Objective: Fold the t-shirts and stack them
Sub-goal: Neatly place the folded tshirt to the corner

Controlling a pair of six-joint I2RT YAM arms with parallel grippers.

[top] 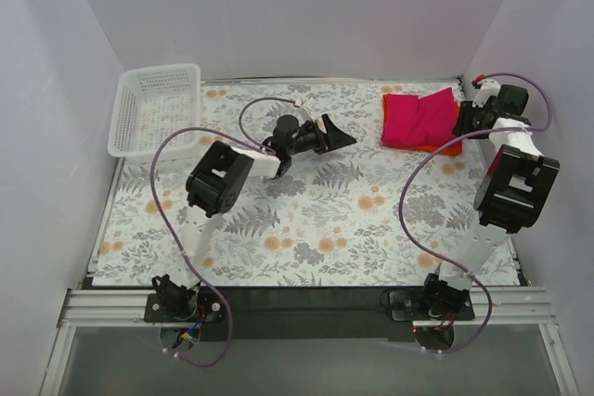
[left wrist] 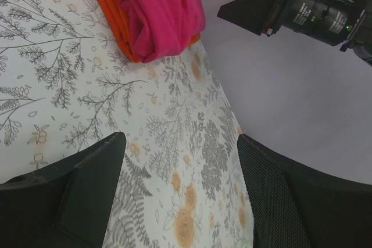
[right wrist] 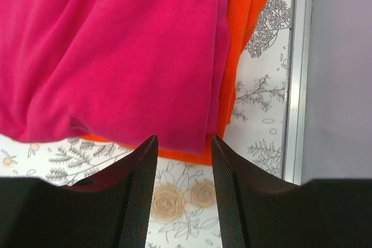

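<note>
Right gripper (right wrist: 183, 143), jaws partly parted and empty, is set just short of the stack of 2 ahead of it, pink shirt (right wrist: 116, 50) folded on orange shirt (right wrist: 241, 33), probably for final tidying. Left gripper (left wrist: 180, 139) is held wide, empty, well aside.

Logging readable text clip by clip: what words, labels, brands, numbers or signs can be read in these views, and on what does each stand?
None can be read in any view.
Too small to read: tiny pale marks on the black ribbed barrel of the right arm.
No lettering shows on the magenta-pink cotton t-shirt, the orange-red cotton t-shirt, the white plastic mesh basket or the floral table cover.
</note>
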